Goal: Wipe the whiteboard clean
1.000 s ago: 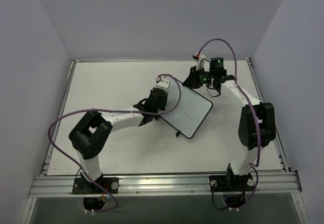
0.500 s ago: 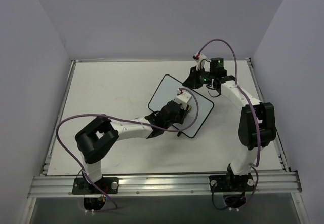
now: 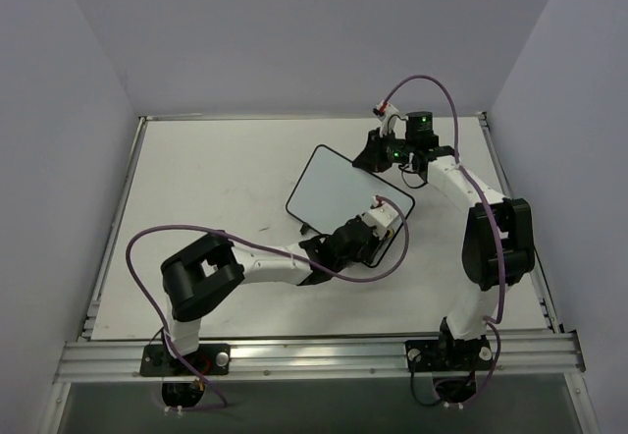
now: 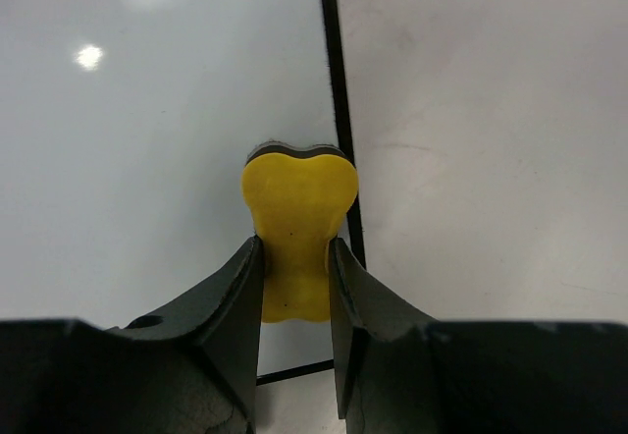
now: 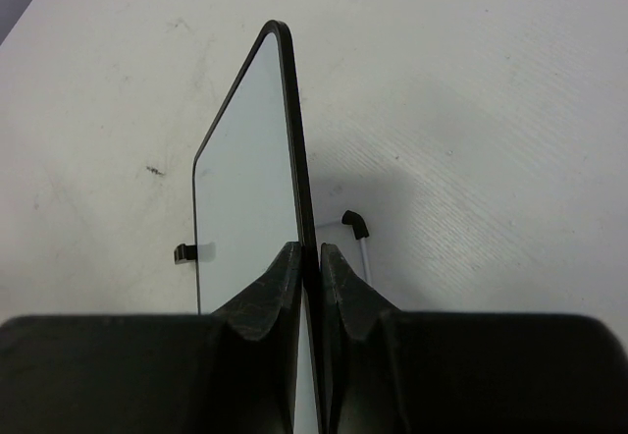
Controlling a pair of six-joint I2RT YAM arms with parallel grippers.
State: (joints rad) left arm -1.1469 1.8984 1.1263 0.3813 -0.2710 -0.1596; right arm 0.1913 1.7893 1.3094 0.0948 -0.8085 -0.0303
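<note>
— Where is the whiteboard (image 3: 339, 184)?

— Between the two arms, on the pale worktop (image 3: 216, 179). The right jaws are nipped narrow on its thin black rim (image 5: 294, 139) partway along one edge. From there the board runs straight ahead of those jaws, seen almost edge-on from the right wrist, with its pale face to their left.

— Is it flat or propped?

— Propped at a tilt, held up by the right jaws. A small black foot (image 5: 186, 253) shows at the board's left edge, just ahead of the right jaws. Another black-tipped foot (image 5: 353, 220) stands just to their right, over the worktop.

— And the left jaws?

— Closed on the waist of a yellow eraser (image 4: 297, 228). Its rounded head sticks out beyond the fingertips, and a dark pad layer shows along its far edge.

— What does the eraser meet?

— Its head sits at the board's edge. The rim runs away from the left jaws just right of the head. The board's face spreads ahead and to their left, and bare worktop lies to their right. A second stretch of rim crosses beneath the left fingers (image 4: 231, 297), so the jaws are at a corner of the board.
</note>
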